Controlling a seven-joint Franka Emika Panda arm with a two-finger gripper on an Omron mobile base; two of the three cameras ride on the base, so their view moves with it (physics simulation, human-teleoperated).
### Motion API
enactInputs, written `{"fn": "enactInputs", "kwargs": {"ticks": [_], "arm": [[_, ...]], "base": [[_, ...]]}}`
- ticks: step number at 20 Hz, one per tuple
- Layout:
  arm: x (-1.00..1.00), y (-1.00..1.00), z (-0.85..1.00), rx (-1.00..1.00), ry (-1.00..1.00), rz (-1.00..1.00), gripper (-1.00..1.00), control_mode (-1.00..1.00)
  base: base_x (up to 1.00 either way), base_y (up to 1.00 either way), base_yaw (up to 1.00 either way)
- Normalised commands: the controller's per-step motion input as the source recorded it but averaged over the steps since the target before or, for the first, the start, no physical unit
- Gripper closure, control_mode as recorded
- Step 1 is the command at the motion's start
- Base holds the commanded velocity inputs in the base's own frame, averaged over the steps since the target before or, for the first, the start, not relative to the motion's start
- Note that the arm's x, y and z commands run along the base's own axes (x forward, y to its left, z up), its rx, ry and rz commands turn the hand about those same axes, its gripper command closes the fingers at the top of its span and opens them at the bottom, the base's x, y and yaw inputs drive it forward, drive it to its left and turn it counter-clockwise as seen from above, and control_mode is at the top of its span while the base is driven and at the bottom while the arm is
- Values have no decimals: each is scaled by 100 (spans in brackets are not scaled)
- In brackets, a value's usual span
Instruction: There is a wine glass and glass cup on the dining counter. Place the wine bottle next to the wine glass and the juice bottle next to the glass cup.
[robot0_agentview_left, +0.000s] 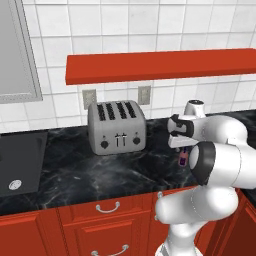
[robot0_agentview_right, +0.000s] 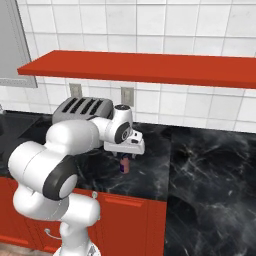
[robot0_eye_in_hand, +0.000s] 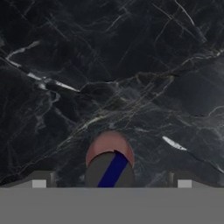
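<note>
The juice bottle (robot0_agentview_left: 184, 159), small and purplish-pink with a dark top, stands upright on the black marble counter (robot0_agentview_left: 75, 170) near its front edge, right of the toaster. My gripper (robot0_agentview_left: 183, 149) points down directly over it and is open. In the hand view the bottle's dark top (robot0_eye_in_hand: 109, 168) sits between the two fingertips (robot0_eye_in_hand: 40, 180), which stand well apart on either side and do not touch it. From the right base view the juice bottle (robot0_agentview_right: 125, 165) stands just under the gripper (robot0_agentview_right: 125, 156). The wine bottle, wine glass and glass cup are out of view.
A silver four-slot toaster (robot0_agentview_left: 116, 126) stands at the back against the tiled wall. A red shelf (robot0_agentview_left: 160, 66) runs above it. A dark sunken basin (robot0_agentview_left: 20, 162) lies at the left. The counter continues to the right around a corner (robot0_agentview_right: 215, 175). Red drawers (robot0_agentview_left: 107, 220) sit below.
</note>
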Motion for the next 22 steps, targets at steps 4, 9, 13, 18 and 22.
{"fn": "enactInputs", "kwargs": {"ticks": [4, 9, 13, 18, 22], "arm": [[0, 0, -4, 0, -1, 1, -100, -100], [0, 0, -7, 0, -4, 0, -100, -100], [1, 0, -10, 0, -8, 0, -100, -100], [2, 2, -13, 0, -9, 0, -100, -100], [3, 1, -13, 0, -5, 0, -100, -100]], "base": [[0, 0, 0], [0, 0, 0], [0, 0, 0], [0, 0, 0], [0, 0, 0]]}}
